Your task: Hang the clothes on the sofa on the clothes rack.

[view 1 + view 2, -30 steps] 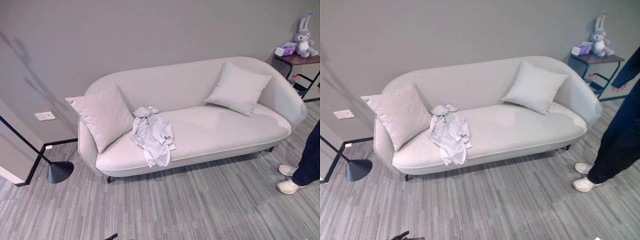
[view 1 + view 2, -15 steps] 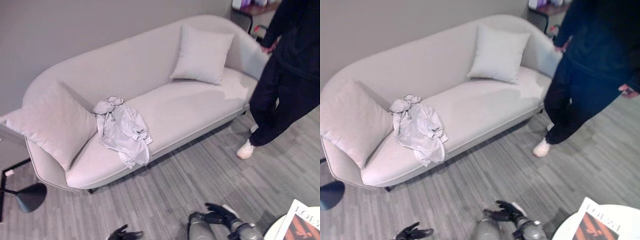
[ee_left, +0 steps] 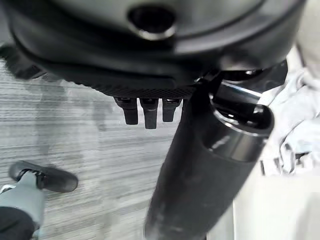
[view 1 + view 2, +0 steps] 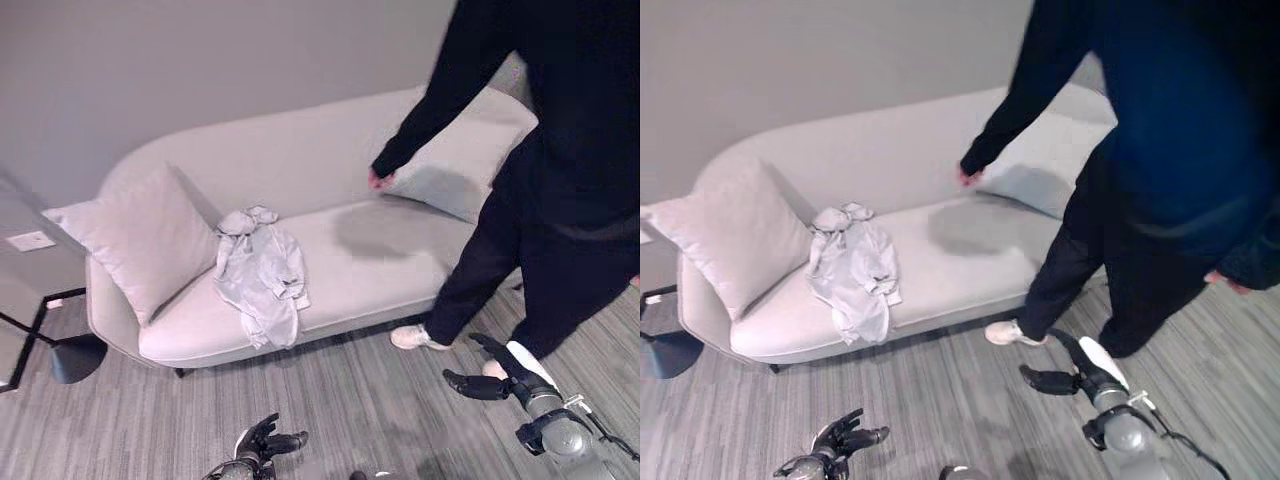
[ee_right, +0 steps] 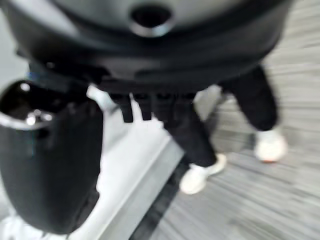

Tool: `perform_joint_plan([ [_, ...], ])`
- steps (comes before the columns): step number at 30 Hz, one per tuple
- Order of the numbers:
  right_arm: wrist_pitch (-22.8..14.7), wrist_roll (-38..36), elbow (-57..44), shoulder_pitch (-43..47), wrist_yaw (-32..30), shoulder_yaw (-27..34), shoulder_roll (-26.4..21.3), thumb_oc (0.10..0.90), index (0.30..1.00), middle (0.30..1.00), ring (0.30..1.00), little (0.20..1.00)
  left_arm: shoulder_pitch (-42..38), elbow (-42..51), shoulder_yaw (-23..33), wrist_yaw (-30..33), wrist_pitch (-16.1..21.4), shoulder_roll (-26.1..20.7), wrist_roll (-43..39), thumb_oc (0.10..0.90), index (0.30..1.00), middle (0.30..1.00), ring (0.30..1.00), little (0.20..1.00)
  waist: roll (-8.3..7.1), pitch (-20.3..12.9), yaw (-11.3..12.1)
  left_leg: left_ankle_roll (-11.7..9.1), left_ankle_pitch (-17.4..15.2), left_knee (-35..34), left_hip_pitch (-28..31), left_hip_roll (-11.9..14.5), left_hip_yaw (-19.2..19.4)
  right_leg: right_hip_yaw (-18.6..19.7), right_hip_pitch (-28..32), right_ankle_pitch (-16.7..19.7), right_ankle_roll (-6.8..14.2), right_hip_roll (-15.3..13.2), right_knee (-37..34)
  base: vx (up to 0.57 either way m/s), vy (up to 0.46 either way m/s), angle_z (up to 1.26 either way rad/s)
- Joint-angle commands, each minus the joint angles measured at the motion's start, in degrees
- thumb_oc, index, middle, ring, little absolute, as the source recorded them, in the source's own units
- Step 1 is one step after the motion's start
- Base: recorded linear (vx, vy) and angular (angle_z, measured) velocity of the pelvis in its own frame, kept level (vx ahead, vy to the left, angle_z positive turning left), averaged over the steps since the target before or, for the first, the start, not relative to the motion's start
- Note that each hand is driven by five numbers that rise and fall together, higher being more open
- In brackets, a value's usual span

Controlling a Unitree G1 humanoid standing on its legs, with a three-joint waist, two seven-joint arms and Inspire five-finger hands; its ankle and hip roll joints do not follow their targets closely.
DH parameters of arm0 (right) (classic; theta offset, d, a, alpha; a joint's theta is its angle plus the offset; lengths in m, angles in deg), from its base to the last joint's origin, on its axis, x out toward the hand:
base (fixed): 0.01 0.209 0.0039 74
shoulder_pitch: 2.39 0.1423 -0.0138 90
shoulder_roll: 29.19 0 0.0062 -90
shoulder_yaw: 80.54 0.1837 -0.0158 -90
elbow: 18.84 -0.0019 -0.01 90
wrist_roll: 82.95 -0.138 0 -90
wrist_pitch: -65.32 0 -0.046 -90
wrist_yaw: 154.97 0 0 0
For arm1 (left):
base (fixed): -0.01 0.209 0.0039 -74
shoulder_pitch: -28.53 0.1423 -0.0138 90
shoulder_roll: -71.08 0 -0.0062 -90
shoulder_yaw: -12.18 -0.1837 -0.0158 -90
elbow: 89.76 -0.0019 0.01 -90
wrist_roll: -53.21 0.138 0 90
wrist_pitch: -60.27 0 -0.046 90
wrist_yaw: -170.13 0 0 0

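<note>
A crumpled light-grey garment (image 4: 262, 285) lies on the seat of the pale sofa (image 4: 300, 160), left of the middle, with one end hanging over the front edge. It also shows past my left hand in the left wrist view (image 3: 295, 125). My left hand (image 4: 262, 442) hangs low over the carpet in front of the sofa, fingers relaxed and empty. My right hand (image 4: 488, 378) is held out at the lower right near a person's shoes, fingers straight and holding nothing. Both hands are well short of the garment.
A person in dark clothes (image 4: 560, 180) stands before the sofa's right half, one arm reaching over the seat. A cushion (image 4: 140, 240) leans beside the garment; another (image 4: 470, 165) sits behind the person. A black stand with a round base (image 4: 75, 357) is at the left.
The camera has shifted. The person has stepped across in front of the sofa's right half and reaches over the seat. My right hand is farther right. The garment lies as before.
</note>
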Motion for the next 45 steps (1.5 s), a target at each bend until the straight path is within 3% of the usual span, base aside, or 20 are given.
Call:
perform_joint_plan([
  [1, -4.2, 0.4, -2.5, 4.9, -3.7, 2.6, -3.7, 0.8, 0.9, 0.9, 0.9, 0.9, -2.7, -1.4, 3.0, 2.8, 2.6, -0.5, 0.7, 0.8, 0.9, 0.9, 0.9, 0.9, 0.16, 0.4, 0.5, -1.6, -4.3, -4.3, 2.7, 3.4, -1.3, 5.8, 3.8, 3.1, 11.0, -12.0, -5.6, 0.27, 0.313, 0.49],
  [3, -3.4, 1.7, -0.1, 6.4, -5.1, 2.6, -4.8, 0.8, 0.9, 0.9, 0.9, 0.9, -2.1, -1.6, 2.1, 2.9, 2.7, -1.3, 3.2, 0.8, 0.9, 0.9, 0.9, 0.9, 1.21, -0.4, 1.4, -1.1, -6.0, -3.6, 1.9, 1.9, 2.1, 6.1, 6.5, 3.3, 11.8, -13.9, -5.5, 0.53, 0.319, 0.52],
  [8, -3.4, 1.5, 3.2, 10.6, -7.2, 2.1, -3.8, 0.8, 0.9, 0.9, 0.9, 0.9, -3.9, -0.9, -0.1, 3.3, 2.8, -3.9, 7.9, 0.8, 0.9, 0.9, 0.9, 0.9, -0.25, -1.2, 2.9, 0.9, -9.8, -3.4, -0.1, -2.8, 3.1, 5.2, 6.5, 5.6, 13.8, -18.2, -4.3, 0.31, 0.174, -0.08],
  [12, -3.6, 0.8, 4.3, 14.5, -7.1, 0.9, -3.6, 0.8, 0.9, 0.9, 0.9, 0.9, -5.5, -0.4, -1.3, 2.5, 2.6, -6.0, 11.4, 0.8, 0.9, 0.9, 0.9, 0.9, -1.73, -1.7, 3.8, 3.8, -12.1, -4.9, 1.0, -8.0, 4.8, 5.0, 2.6, 11.0, 15.9, -22.2, 1.0, 0.23, 0.205, -0.15],
  [13, -3.7, 0.1, 3.9, 15.7, -6.6, 0.8, -3.6, 0.8, 0.9, 0.9, 0.9, 0.9, -6.1, -0.5, -1.2, 2.1, 2.2, -6.9, 12.0, 0.8, 0.9, 0.9, 0.9, 0.9, -2.34, -1.4, 3.6, 5.5, -13.5, -6.1, 2.5, -10.9, 5.5, 5.7, -0.1, 14.7, 16.6, -24.4, 6.0, 0.11, 0.135, 0.12],
  [16, -3.9, -0.9, 3.6, 18.0, -5.9, -0.3, -3.7, 0.8, 0.9, 0.9, 0.9, 0.9, -6.1, -0.8, -0.4, 1.7, 2.0, -7.7, 11.3, 0.8, 0.9, 0.9, 0.9, 0.9, -2.52, -0.9, 3.9, 7.0, -15.3, -6.9, 4.1, -13.0, 7.3, 3.4, -2.5, 18.3, 16.9, -26.7, 10.2, 0.16, 0.146, 0.26],
  [17, -4.0, -1.8, 3.0, 19.1, -5.3, -1.2, -3.3, 0.8, 0.9, 0.9, 0.9, 0.9, -6.6, -0.8, 0.2, 1.6, 2.0, -8.4, 9.8, 0.8, 0.9, 0.9, 0.9, 0.9, -2.5, 0.0, 3.4, 7.4, -16.2, -7.0, 4.6, -13.6, 7.2, 4.2, -6.5, 17.8, 16.7, -25.6, 14.7, 0.19, 0.08, 0.01],
  [19, -4.4, -2.4, 1.5, 20.4, -5.1, -1.4, -4.4, 0.8, 0.9, 0.9, 0.9, 0.9, -7.4, -1.2, 1.3, 2.1, 2.0, -9.2, 9.0, 0.8, 0.9, 0.9, 0.9, 0.9, -2.44, 2.0, 2.1, 6.8, -16.6, -7.1, 6.1, -13.0, 8.3, 6.5, -12.0, 12.3, 15.5, -18.8, 12.3, 0.13, -0.039, -0.13],
  [20, -4.4, -2.4, 1.5, 20.5, -5.1, -1.4, -4.4, 0.8, 0.9, 0.9, 0.9, 0.9, -7.5, -1.3, 1.4, 2.1, 2.1, -9.2, 9.0, 0.8, 0.9, 0.9, 0.9, 0.9, -2.28, 2.0, 2.2, 6.6, -16.6, -7.1, 6.1, -12.7, 8.4, 6.5, -12.0, 12.2, 15.3, -18.5, 12.3, 0.1, -0.13, -0.03],
  [21, -4.6, -2.7, 1.4, 20.2, -5.7, -0.6, -5.5, 0.8, 0.9, 0.9, 0.9, 0.9, -7.7, -1.7, 1.5, 2.1, 2.1, -9.3, 9.6, 0.8, 0.9, 0.9, 0.9, 0.9, -2.5, 2.9, 1.4, 6.3, -17.6, -7.2, 7.2, -13.5, 8.6, 6.4, -14.4, 11.7, 14.9, -15.4, 8.2, 0.12, -0.154, -0.23],
  [25, -3.9, -1.3, 0.9, 17.2, -6.6, 1.6, -6.6, 0.8, 0.9, 0.9, 0.9, 0.9, -8.5, -2.3, 2.0, 2.4, 2.0, -8.7, 10.9, 0.8, 0.9, 0.9, 0.9, 0.9, -2.74, 3.2, 0.3, 6.1, -19.9, -7.2, 8.6, -14.5, 6.4, 7.8, -14.4, 13.4, 15.0, -13.5, 0.1, 0.11, -0.156, 0.15],
  [29, -4.0, -1.5, 2.3, 11.7, -6.7, 5.0, -6.9, 0.8, 0.9, 0.9, 0.9, 0.9, -5.3, -0.2, 2.4, 1.7, 2.6, -6.4, 8.3, 0.8, 0.9, 0.9, 0.9, 0.9, -2.38, 1.4, 1.8, 4.8, -22.5, 0.3, 8.3, -11.4, 4.2, 5.8, -9.9, 11.0, 12.7, -10.5, -0.9, 0.19, -0.377, 0.44],
  [31, -5.2, -4.0, 1.9, 10.4, -6.8, 6.8, -7.3, 0.8, 0.9, 0.9, 0.9, 0.9, -5.2, 1.6, 0.3, 1.2, 2.5, -5.4, 7.3, 0.8, 0.9, 0.9, 0.9, 0.9, -3.13, 2.3, 2.5, 1.6, -19.6, 12.8, 4.2, -5.4, 2.8, 4.3, -5.6, 7.5, 9.8, -9.0, -1.1, 0.17, -0.379, 0.47],
  [32, -5.3, -4.1, 1.9, 10.3, -6.7, 6.9, -7.3, 0.8, 0.9, 0.9, 0.9, 0.9, -5.2, 1.6, 0.2, 1.2, 2.4, -5.4, 7.3, 0.8, 0.9, 0.9, 0.9, 0.9, -2.96, 2.4, 2.4, 1.3, -19.8, 13.5, 4.0, -4.8, 2.5, 4.1, -5.4, 7.3, 9.5, -8.7, -1.1, 0.13, -0.217, 0.77],
  [34, -5.6, -4.6, 1.9, 10.3, -6.3, 6.5, -7.6, 0.8, 0.9, 0.9, 0.9, 0.9, -5.4, 3.3, -0.7, 1.4, 2.9, -5.0, 6.0, 0.8, 0.9, 0.9, 0.9, 0.9, -3.36, 4.0, 3.4, -0.8, -15.5, 20.2, 1.5, -1.7, -1.0, 3.8, -2.3, 4.5, 6.9, -7.0, -1.1, 0.14, -0.147, 0.49],
  [37, -5.8, -3.3, 2.9, 10.9, -6.3, 4.1, -6.8, 0.8, 0.9, 0.9, 0.9, 0.9, -4.1, 4.6, 0.2, 1.4, 3.0, -5.1, 5.3, 0.8, 0.9, 0.9, 0.9, 0.9, -3.08, 3.0, 3.8, -0.6, -13.3, 7.2, 2.5, -1.2, -0.4, 3.6, -1.2, 4.6, 8.0, -7.0, -4.0, 0.18, 0.089, -0.04],
  [39, -5.9, -1.7, 3.2, 12.8, -6.7, 2.2, -7.1, 0.8, 0.9, 0.9, 0.9, 0.9, -4.4, 3.6, 1.6, 2.2, 3.1, -5.3, 4.2, 0.8, 0.9, 0.9, 0.9, 0.9, -2.88, 2.6, 4.6, -0.6, -11.0, -1.8, 2.3, -1.1, -2.9, 4.3, -2.2, 4.3, 9.0, -7.8, -4.5, 0.1, 0.201, -0.16],
  [42, -5.9, -2.8, 3.9, 14.4, -7.0, 1.0, -6.6, 0.8, 0.9, 0.9, 0.9, 0.9, -5.4, 1.7, 3.2, 3.4, 3.3, -5.1, 2.7, 0.8, 0.9, 0.9, 0.9, 0.9, -2.42, 2.8, 4.8, -1.7, -6.5, -6.7, 0.5, 1.2, -3.8, 4.7, -3.1, 4.4, 10.4, -10.0, -4.9, 0.1, 0.194, -0.21],
  [44, -5.8, -3.0, 4.2, 14.9, -6.9, 0.5, -6.7, 0.8, 0.9, 0.9, 0.9, 0.9, -5.5, 1.0, 3.7, 3.6, 3.4, -5.2, 2.8, 0.8, 0.9, 0.9, 0.9, 0.9, -2.43, 2.8, 4.5, -1.7, -5.8, -6.9, 0.4, 1.9, -2.3, 5.0, -3.3, 4.3, 11.1, -10.9, -4.7, 0.2, 0.164, -0.19],
  [45, -5.6, -3.1, 3.6, 14.9, -6.3, 0.2, -6.6, 0.8, 0.9, 0.9, 0.9, 0.9, -4.7, 0.0, 4.4, 3.5, 3.3, -5.0, 3.4, 0.8, 0.9, 0.9, 0.9, 0.9, -1.05, 2.7, 3.8, -1.6, -7.7, -7.2, 0.8, 2.2, 0.4, 5.3, -2.9, 4.1, 11.6, -11.3, -4.3, 0.38, 0.266, -0.2],
])
